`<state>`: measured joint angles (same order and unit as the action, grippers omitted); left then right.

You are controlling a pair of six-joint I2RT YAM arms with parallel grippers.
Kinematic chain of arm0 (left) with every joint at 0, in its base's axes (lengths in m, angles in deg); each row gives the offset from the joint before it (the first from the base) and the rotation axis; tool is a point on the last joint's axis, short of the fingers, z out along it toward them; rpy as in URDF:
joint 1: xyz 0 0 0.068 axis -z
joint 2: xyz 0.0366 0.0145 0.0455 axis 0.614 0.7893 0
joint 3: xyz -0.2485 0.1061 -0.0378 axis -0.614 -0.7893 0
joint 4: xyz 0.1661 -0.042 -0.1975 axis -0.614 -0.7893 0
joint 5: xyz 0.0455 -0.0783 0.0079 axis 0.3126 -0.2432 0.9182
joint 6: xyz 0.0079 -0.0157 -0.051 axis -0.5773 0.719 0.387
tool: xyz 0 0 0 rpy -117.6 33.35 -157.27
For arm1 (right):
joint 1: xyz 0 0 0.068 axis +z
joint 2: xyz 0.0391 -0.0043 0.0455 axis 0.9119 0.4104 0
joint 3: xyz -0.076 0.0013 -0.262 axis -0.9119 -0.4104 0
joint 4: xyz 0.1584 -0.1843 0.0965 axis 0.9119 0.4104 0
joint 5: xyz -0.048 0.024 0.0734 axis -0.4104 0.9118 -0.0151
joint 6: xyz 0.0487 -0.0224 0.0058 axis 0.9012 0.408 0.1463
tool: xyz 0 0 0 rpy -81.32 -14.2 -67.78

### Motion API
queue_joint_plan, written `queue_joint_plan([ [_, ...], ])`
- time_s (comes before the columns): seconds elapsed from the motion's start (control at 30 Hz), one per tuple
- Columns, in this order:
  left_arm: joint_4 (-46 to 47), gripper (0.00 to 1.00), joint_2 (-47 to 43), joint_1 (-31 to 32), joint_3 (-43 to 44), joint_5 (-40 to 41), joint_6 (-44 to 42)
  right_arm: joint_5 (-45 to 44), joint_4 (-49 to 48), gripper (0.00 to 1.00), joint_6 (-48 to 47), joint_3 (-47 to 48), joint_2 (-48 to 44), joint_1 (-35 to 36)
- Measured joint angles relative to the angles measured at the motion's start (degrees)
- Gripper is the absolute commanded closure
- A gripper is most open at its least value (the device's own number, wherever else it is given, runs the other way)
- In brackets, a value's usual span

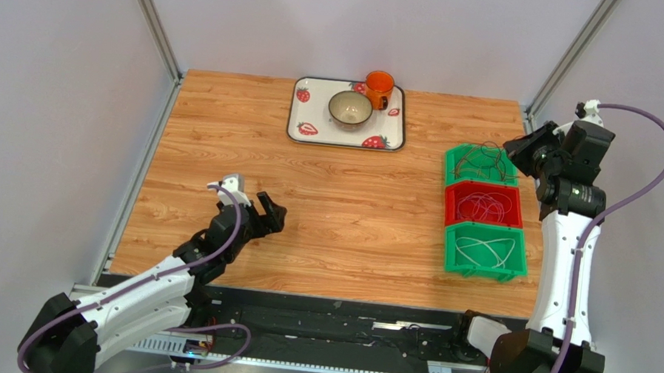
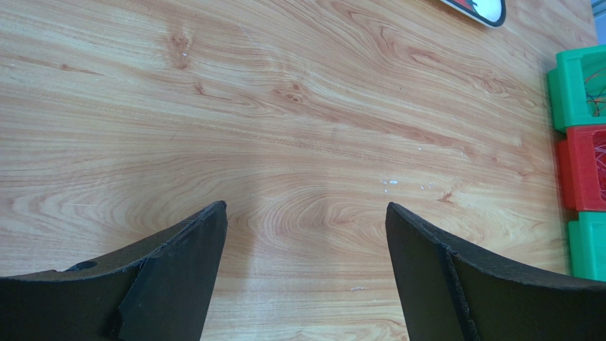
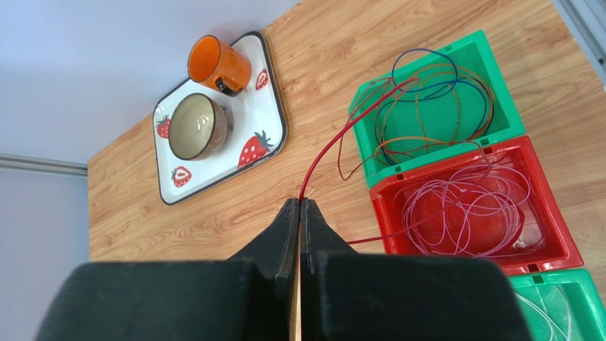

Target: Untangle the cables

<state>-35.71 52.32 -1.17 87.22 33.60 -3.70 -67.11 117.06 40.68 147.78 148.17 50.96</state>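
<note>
My right gripper (image 3: 299,201) (image 1: 520,150) hovers over the far green bin (image 3: 427,162) (image 1: 450,164) and is shut on a thin red cable (image 3: 334,139). That cable runs from the fingertips up into the far green bin, where dark, blue and orange cable loops (image 3: 427,140) lie. A second red strand leads toward the red bin (image 3: 384,209) (image 1: 449,202), which holds pink-white loops (image 3: 462,206). The near green bin (image 1: 450,251) holds a white cable (image 1: 485,250). My left gripper (image 2: 306,206) (image 1: 271,213) is open low over bare wood at the table's left, with nothing between its fingers.
A strawberry-print tray (image 1: 301,120) (image 3: 274,135) at the back middle carries a bowl (image 1: 350,108) and an orange mug (image 1: 378,88). The three bins stand in a row along the right edge. Grey walls close in the table on three sides.
</note>
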Motion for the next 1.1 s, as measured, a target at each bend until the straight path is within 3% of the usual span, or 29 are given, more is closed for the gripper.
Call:
queue_joint_plan([
  [0.3, 0.0, 0.10, 0.0, 0.0, 0.0, 0.0, 0.0, 0.7, -0.1, 1.00, 0.2, 0.0, 5.0, 0.0],
  [0.8, 0.0, 0.10, 0.8, 0.0, 0.2, 0.0, 0.0, 3.2, -2.0, 1.00, 0.5, 7.6, 25.7, 0.0],
  [0.97, 0.0, 0.10, 1.4, 0.0, 0.9, -0.2, 0.0, 4.8, -2.6, 1.00, 0.5, 8.3, 27.8, 0.0],
  [1.1, 0.0, 0.10, 2.0, 0.0, 1.1, -0.2, -0.2, 7.3, -6.6, 1.00, 1.0, 5.0, 24.3, 0.0],
])
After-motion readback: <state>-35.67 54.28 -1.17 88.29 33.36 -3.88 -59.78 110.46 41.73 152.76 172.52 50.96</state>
